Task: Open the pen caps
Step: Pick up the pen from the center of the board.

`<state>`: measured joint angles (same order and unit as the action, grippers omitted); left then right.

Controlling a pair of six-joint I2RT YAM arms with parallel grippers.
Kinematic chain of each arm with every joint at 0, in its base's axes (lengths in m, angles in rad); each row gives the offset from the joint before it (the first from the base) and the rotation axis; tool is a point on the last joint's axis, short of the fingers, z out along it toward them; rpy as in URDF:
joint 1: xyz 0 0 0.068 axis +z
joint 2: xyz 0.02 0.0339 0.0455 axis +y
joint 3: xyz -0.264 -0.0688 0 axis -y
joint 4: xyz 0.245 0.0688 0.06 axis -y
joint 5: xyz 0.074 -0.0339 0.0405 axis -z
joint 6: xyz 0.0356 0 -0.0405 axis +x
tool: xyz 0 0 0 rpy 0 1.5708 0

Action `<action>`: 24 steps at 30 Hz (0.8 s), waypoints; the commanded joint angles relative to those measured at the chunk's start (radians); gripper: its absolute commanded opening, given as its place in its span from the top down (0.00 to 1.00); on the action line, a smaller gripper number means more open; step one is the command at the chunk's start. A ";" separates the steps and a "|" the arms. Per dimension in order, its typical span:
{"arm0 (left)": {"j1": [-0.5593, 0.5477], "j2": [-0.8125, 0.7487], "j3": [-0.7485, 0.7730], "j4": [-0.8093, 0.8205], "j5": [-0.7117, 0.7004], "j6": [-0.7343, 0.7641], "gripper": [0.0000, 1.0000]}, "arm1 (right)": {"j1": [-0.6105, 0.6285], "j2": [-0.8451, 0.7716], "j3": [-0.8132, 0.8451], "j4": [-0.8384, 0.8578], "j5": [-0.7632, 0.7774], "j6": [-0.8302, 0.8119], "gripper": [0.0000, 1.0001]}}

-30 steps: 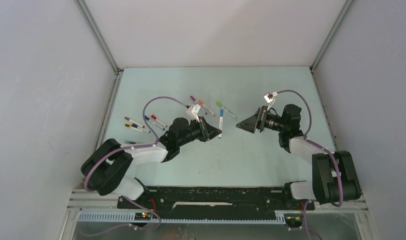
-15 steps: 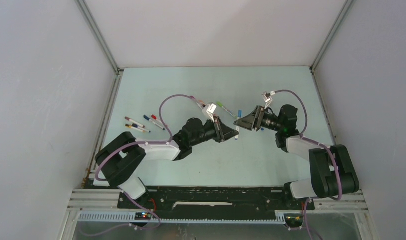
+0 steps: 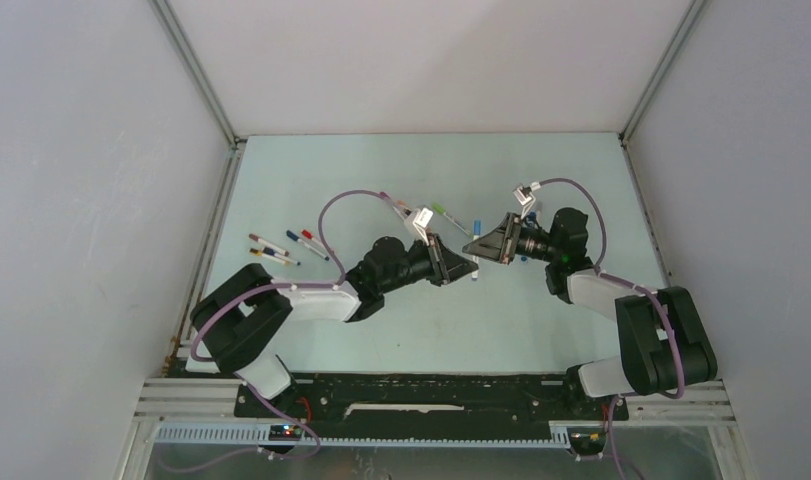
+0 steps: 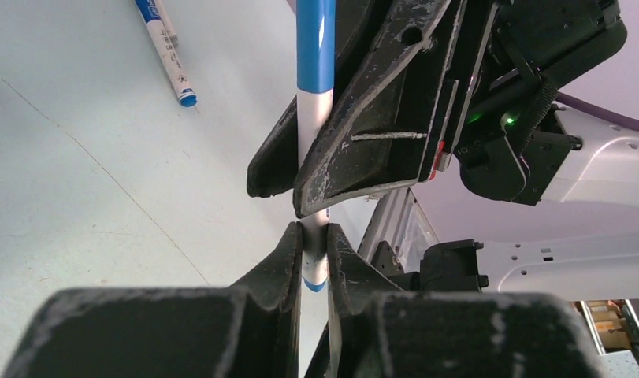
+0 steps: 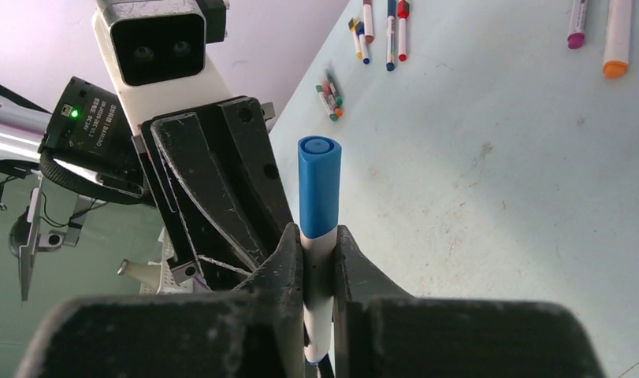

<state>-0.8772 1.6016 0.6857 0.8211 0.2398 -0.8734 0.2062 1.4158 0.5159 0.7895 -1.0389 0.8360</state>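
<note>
Pale table point(image 3: 381, 170); left end effector point(image 4: 314, 238), right end effector point(image 5: 320, 238) both pinching one pen point(image 4: 314, 110) — cap point(image 5: 319, 185) top only at right wrist

So the pen point(image 5: 319, 268) mid-frame in the right wrist view is white with a bright blue cap point(image 5: 319, 189). The left gripper point(image 4: 314, 236) and right gripper point(image 5: 319, 236) are both black, scuffed greyish-white along the edges. The table point(image 3: 381, 170) is a pale minty blue and the cables point(image 3: 331, 205) are purple. Upper right of that wrist view there's a magenta-tipped pen point(image 5: 576, 35) and an orange-tipped pen point(image 5: 618, 39).
</note>
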 commanded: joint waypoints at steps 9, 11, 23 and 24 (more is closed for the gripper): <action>0.027 -0.133 -0.094 0.179 0.070 0.072 0.17 | -0.056 -0.022 0.109 -0.066 -0.269 -0.207 1.00; 0.054 -0.189 -0.110 0.135 0.059 0.112 0.16 | -0.055 -0.033 0.129 -0.139 -0.301 -0.273 1.00; 0.124 -0.333 -0.032 -0.058 0.029 0.152 0.00 | -0.031 -0.071 0.232 -0.548 -0.401 -0.590 1.00; 0.124 -0.316 -0.007 -0.088 0.046 0.144 0.00 | -0.029 -0.068 0.237 -0.567 -0.406 -0.605 1.00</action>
<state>-0.7586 1.2442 0.5865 0.8288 0.2508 -0.7403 0.1684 1.3685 0.6979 0.3645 -1.3891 0.3649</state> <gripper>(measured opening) 0.996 0.138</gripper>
